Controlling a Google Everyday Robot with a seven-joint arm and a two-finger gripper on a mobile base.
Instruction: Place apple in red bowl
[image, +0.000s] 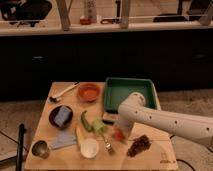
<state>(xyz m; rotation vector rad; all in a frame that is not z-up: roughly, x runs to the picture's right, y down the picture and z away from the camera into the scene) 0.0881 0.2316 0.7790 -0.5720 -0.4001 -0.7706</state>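
The apple (118, 134) is a small orange-red fruit on the wooden table (155, 152), right under my gripper (120, 130). The gripper hangs from the white arm (165, 120) that reaches in from the right and sits directly over the apple, hiding its top. The red bowl (88, 91) is a shallow orange-red bowl at the table's back, left of the green tray, well apart from the gripper.
A green tray (129, 91) stands at the back right. A dark bowl with a blue sponge (61, 116), a small white bowl (89, 148), a metal cup (40, 149), green and yellow items (90, 125), a fork (108, 145) and dark grapes (139, 145) lie around.
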